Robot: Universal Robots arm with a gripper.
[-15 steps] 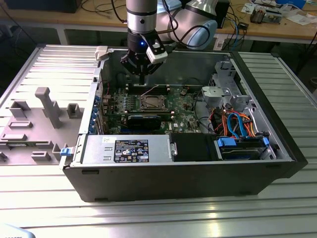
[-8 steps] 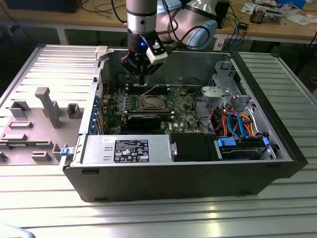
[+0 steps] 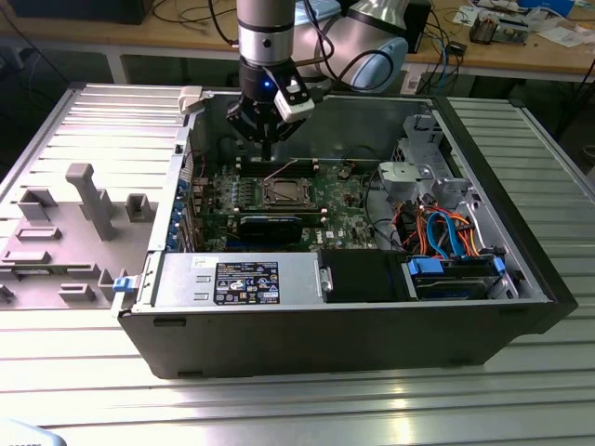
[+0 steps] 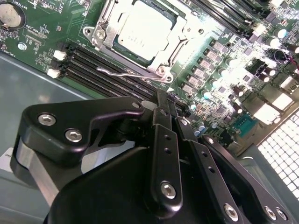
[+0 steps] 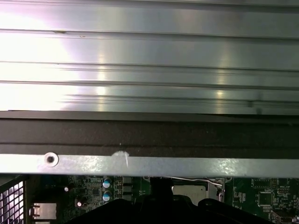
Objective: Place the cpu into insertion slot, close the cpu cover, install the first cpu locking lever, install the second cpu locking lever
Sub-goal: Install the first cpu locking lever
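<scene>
The cpu [image 4: 142,29], a flat silver-grey square, lies in the socket on the green motherboard; it is also seen in the first wrist view as the cpu [image 5: 189,190] and in the exterior view as the cpu [image 3: 282,192]. The silvery cpu cover [image 4: 164,55] lies down around it as a frame. A thin wire locking lever [image 4: 119,72] slants out over the memory slots from one end of the socket edge closest to my gripper. My gripper [image 4: 164,100] hangs above the board just beyond that edge, fingers shut with nothing between them. In the exterior view my gripper [image 3: 267,154] points straight down behind the socket.
Black memory slots [image 4: 100,63] lie between the socket and my fingers. In the open computer case [image 3: 372,316], a black graphics card [image 3: 270,224] sits in front of the socket, and a drive cage with blue and orange cables [image 3: 446,232] fills the exterior view's right. A grey fixture tray [image 3: 74,223] lies outside at the left.
</scene>
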